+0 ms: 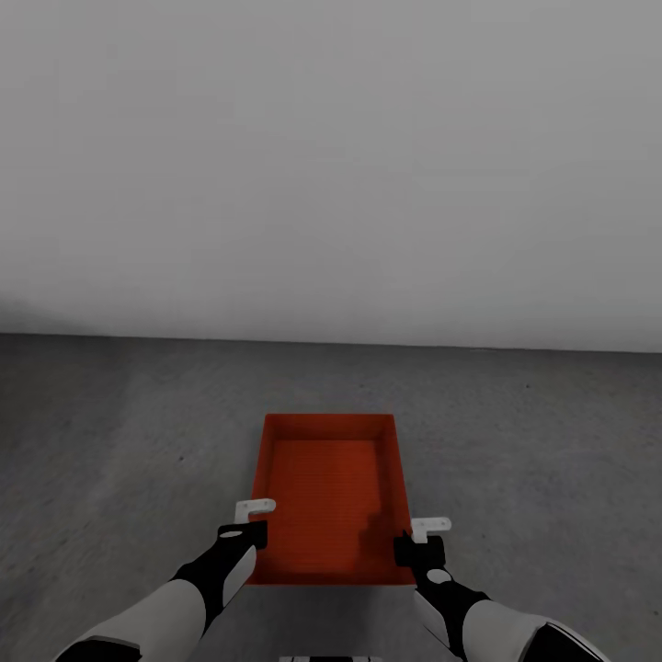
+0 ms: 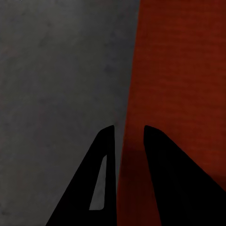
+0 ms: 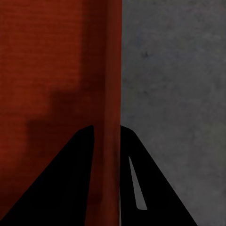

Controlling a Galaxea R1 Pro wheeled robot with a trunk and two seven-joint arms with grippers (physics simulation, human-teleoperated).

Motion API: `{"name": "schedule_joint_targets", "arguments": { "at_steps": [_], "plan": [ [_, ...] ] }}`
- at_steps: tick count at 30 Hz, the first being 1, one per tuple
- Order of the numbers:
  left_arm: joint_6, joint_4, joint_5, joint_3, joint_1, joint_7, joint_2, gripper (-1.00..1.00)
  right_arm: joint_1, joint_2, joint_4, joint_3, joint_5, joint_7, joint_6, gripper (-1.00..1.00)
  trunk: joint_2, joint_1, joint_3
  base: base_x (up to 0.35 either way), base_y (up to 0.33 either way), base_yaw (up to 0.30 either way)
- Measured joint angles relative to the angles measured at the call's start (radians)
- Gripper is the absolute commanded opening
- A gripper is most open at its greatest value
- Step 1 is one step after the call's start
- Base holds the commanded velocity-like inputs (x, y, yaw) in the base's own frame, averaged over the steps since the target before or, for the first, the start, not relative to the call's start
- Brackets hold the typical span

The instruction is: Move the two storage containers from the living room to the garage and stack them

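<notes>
One storage container is in view, held between both arms over the dark grey floor of the garage, near the pale wall. The left gripper straddles the left long wall, one finger inside and one outside; the right gripper pinches the right wall the same way. Whether the box touches the floor I cannot tell. It looks like the placing step: lower level, then let both pairs of fingers part together.
</notes>
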Motion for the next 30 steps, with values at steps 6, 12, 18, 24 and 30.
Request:
{"name": "schedule_joint_targets", "arguments": {
  "at_steps": [6, 12, 18, 24, 30],
  "plan": [
    [0.0, 0.001, 0.001, 0.0, 0.0, 0.0, 0.0, -1.0, 0.0, 0.0, 0.0, -0.001, 0.001, 0.0, 0.001, -1.0, 0.0, 0.0, 0.0, 0.0, 0.0, 0.0],
    [0.0, 0.0, 0.001, 0.0, 0.0, 0.0, 0.0, -1.0, 0.0, 0.0, 0.0, 0.0, 0.0, 0.0, 0.0, -1.0, -0.035, 0.019, -0.016, 0.0, 0.0, 0.0],
    [0.0, 0.0, 0.0, 0.0, 0.0, 0.0, 0.0, -1.0, 0.0, 0.0, 0.0, 0.0, 0.0, 0.0, 0.0, -1.0, -0.077, 0.042, -0.034, 0.0, 0.0, 0.0],
    [0.0, 0.0, 0.0, 0.0, 0.0, 0.0, 0.0, -1.0, 0.0, 0.0, 0.0, 0.0, 0.0, 0.0, 0.0, -1.0, -0.119, 0.065, -0.053, 0.0, 0.0, 0.0],
    [0.0, 0.001, 0.0, 0.0, 0.0, 0.0, 0.0, -1.0, 0.0, 0.0, 0.0, 0.0, 0.001, 0.0, 0.001, -1.0, -0.119, 0.065, -0.053, 0.0, 0.0, 0.0]
  ]
}}
